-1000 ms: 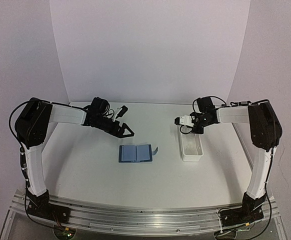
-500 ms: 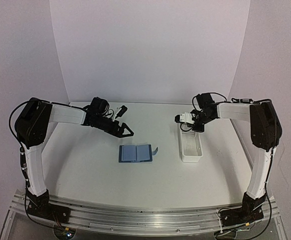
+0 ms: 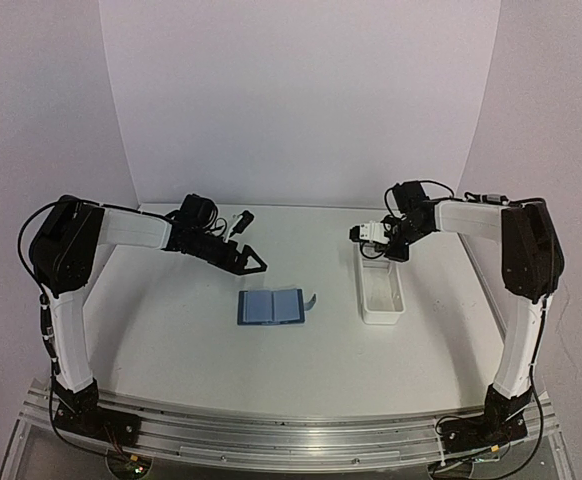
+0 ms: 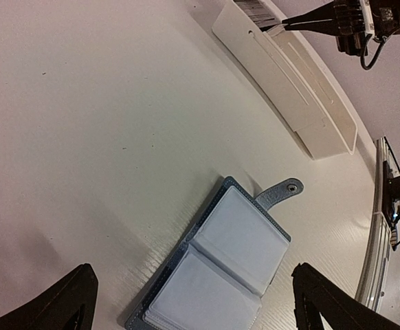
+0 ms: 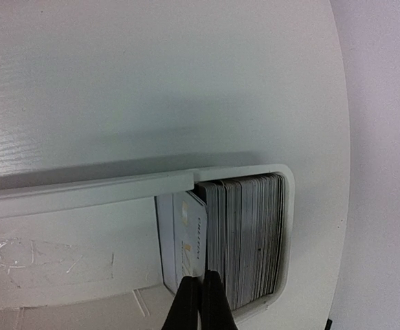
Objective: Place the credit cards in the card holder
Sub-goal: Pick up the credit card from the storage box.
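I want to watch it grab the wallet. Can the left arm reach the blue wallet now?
Probably yes. The card holder lies open on the table, close under the left fingers, which are wide open, and nothing sits between them.

Top view: high behind both arm bases [image 3: 271,425], far off, facing the back wall [image 3: 301,100]. Left wrist view looks past the left tool [image 4: 193,268] at the card holder [image 4: 241,240] ahead, the tray [image 4: 303,103] beyond. Right wrist view hangs close above that tray; all 3 share it.

White links [image 3: 136,230], black joints [image 3: 66,248], seemingly thin cables [image 3: 45,330]
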Action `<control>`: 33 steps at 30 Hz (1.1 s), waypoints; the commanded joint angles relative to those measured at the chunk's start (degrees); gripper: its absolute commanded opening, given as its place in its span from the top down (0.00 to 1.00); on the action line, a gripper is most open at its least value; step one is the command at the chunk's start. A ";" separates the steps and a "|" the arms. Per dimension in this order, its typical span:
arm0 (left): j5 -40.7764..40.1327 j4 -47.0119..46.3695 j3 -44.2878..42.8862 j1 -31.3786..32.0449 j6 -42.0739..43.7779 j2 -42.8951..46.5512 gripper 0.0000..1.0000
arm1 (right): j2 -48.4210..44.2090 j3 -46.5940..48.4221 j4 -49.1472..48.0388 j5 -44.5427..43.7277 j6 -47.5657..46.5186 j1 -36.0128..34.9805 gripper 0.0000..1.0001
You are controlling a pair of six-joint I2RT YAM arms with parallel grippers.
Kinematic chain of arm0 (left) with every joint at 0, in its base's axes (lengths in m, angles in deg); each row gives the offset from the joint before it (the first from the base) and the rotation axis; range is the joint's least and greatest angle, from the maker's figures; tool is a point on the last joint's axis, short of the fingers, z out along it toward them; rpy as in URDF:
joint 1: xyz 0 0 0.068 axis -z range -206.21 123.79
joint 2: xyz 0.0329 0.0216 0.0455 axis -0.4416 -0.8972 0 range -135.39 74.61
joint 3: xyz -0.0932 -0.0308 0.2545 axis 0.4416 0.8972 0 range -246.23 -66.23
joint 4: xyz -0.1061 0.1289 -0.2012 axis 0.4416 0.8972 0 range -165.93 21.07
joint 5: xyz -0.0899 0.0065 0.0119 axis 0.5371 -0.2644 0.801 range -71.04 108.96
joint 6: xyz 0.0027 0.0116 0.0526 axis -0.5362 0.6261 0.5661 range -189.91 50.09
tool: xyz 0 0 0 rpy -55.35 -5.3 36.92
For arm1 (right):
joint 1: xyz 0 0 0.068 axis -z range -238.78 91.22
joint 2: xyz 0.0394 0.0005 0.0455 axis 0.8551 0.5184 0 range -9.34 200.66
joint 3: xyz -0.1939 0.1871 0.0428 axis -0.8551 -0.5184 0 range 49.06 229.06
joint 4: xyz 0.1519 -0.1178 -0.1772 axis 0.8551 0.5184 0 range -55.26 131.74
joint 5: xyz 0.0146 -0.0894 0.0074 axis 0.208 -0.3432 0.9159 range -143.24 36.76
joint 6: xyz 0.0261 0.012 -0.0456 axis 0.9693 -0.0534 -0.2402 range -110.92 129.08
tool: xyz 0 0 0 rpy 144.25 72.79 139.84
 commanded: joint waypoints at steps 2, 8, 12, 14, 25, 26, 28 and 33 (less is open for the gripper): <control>1.18 -1.02 -0.08 -0.29 0.37 -0.04 0.02 | 0.03 2.88 -1.30 2.81 1.73 -0.09 0.95; 1.19 -1.18 -0.06 -0.33 0.27 -0.03 0.02 | 2.44 3.62 -2.69 2.66 2.49 -0.02 0.91; 1.10 -1.11 -0.06 -0.33 0.35 -0.03 0.02 | 3.24 3.71 -3.11 2.27 1.96 0.03 0.87; 1.01 -1.10 0.03 -0.42 0.35 0.02 0.02 | 3.18 3.34 -3.09 2.33 1.97 -0.02 0.85; 1.16 -0.92 -0.48 -0.55 0.35 -0.29 0.02 | 1.74 3.40 -3.22 0.28 2.53 -0.07 0.96; 1.23 -0.92 -0.49 -0.59 0.28 -0.29 0.02 | 1.54 3.35 -3.17 0.00 2.63 -0.11 0.96; 1.27 -0.85 -0.50 -0.59 0.27 -0.37 0.02 | 1.27 3.43 -3.17 -0.44 2.81 -0.13 0.96; 1.45 -0.53 -0.74 -0.69 0.27 -0.55 0.02 | 0.68 3.65 -3.10 -1.11 3.58 -0.11 0.94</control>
